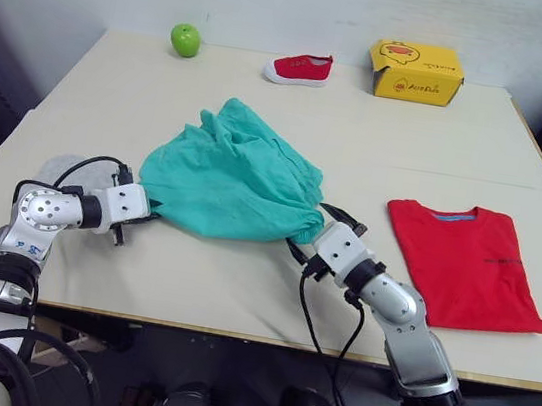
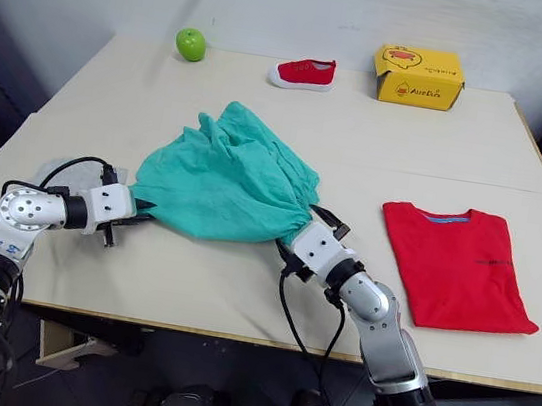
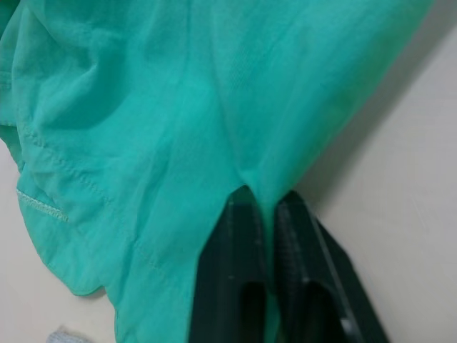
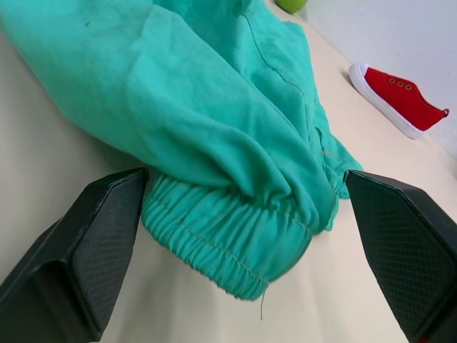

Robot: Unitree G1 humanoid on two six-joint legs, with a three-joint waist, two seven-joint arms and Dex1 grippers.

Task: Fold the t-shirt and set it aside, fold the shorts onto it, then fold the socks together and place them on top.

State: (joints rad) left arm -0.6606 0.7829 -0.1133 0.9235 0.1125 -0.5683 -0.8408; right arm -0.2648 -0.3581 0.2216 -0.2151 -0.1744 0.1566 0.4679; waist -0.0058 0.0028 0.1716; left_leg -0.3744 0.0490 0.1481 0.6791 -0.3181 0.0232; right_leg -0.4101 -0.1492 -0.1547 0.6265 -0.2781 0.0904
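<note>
Teal-green cloth of the shorts (image 1: 230,172) sits crumpled mid-frame in the eye views, on the beige table (image 1: 239,289), bunched up into a mound w/ the gathered elastic waistband at its lower right edge. Left gripper (image 3: 264,214) is at the shorts' lower left corner; in the left wrist view its fingers (image 3: 232,279) are pressed together w/ a fold of teal fabric pinched btwn them. Right gripper (image 4: 246,214) is at the waistband end, fingers spread wide, one each side of the gathered band, not touching it as far as the right wrist view shows.

Red t-shirt (image 1: 467,261) lies folded flat at centre right of the frame, apart from the shorts, blue collar band facing the far side. A bit of light grey, prob. the socks (image 1: 63,172), peeks out at left of frame just behind the left arm; mostly hidden.

Along the top of the frame: green apple (image 1: 185,39) upper left, small red shoe (image 1: 298,68) top centre, yellow box (image 1: 416,72) upper right, all well apart from the clothes.
</note>
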